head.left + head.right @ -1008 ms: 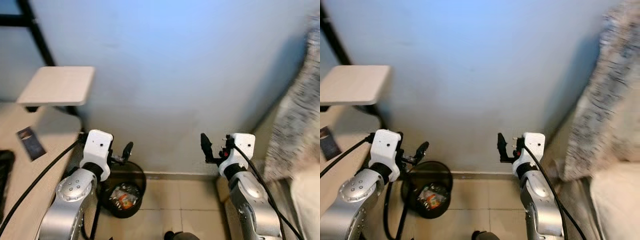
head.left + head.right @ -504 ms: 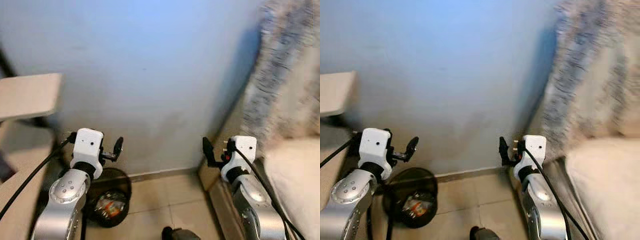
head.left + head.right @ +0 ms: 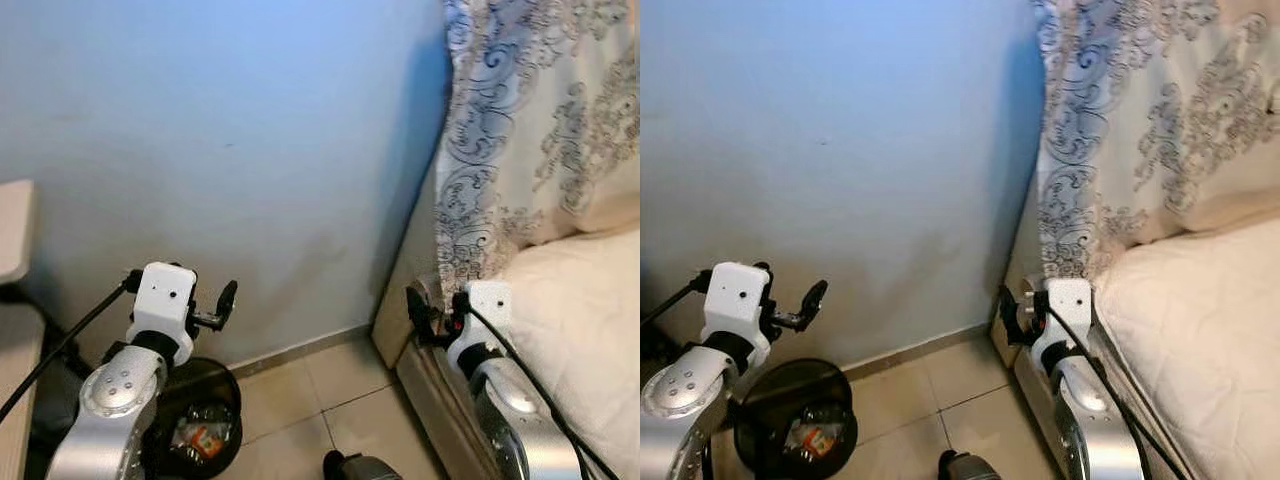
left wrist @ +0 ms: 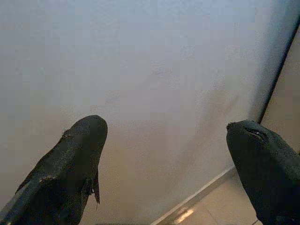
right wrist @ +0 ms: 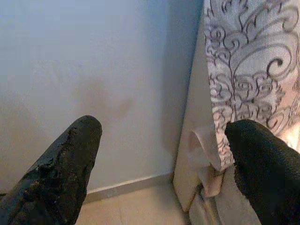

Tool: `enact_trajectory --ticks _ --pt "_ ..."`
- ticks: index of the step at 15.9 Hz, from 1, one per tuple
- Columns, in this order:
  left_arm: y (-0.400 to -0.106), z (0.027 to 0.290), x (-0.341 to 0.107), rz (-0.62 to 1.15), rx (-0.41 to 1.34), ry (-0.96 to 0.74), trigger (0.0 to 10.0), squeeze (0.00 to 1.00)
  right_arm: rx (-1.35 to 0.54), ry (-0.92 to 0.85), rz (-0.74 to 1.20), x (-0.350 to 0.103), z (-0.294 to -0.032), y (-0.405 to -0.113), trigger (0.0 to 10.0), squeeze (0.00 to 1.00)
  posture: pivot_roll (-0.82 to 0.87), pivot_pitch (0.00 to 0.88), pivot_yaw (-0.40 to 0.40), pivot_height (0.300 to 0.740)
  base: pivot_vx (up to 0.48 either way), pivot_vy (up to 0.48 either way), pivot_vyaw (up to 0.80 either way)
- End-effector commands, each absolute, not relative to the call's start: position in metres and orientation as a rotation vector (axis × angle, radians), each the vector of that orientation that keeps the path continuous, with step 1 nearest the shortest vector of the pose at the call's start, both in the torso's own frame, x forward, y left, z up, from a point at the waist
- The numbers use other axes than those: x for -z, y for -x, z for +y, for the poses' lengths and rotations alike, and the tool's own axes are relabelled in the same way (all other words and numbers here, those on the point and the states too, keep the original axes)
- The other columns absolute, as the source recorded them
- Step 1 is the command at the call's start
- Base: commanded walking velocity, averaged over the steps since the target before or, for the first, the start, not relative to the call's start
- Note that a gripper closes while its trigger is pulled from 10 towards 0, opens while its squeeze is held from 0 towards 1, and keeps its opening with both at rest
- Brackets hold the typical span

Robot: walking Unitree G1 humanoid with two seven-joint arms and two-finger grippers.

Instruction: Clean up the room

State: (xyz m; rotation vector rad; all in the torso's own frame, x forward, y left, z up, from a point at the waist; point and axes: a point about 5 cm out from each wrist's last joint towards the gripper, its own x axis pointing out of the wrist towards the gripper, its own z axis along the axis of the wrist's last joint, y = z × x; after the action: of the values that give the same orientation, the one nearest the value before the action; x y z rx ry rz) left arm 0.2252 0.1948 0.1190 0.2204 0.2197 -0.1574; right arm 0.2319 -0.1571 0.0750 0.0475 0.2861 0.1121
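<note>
**Two empty grippers raised before a blue wall**

Both arms are lifted toward the pale blue wall [image 3: 230,130]. The left gripper [image 4: 166,154] has its fingers spread wide, gripping nothing; the right gripper [image 5: 164,159] is likewise parted and empty. At the lower left of the frame sits a round black trash bin [image 3: 195,425] on the beige tiled floor [image 3: 300,400], holding crumpled wrappers, one orange. At the right, a patterned cloth [image 3: 520,120] hangs above a cream bed [image 3: 580,320].
</note>
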Motion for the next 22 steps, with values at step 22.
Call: enact_trajectory --ticks 22 --pt "-0.217 0.201 -0.125 0.174 0.034 -0.179 10.0 0.00 -0.066 -0.001 0.289 -0.084 -0.173 -0.215 10.0 1.00 -0.12 0.022 -0.028 0.740 0.000 0.000 -0.78"
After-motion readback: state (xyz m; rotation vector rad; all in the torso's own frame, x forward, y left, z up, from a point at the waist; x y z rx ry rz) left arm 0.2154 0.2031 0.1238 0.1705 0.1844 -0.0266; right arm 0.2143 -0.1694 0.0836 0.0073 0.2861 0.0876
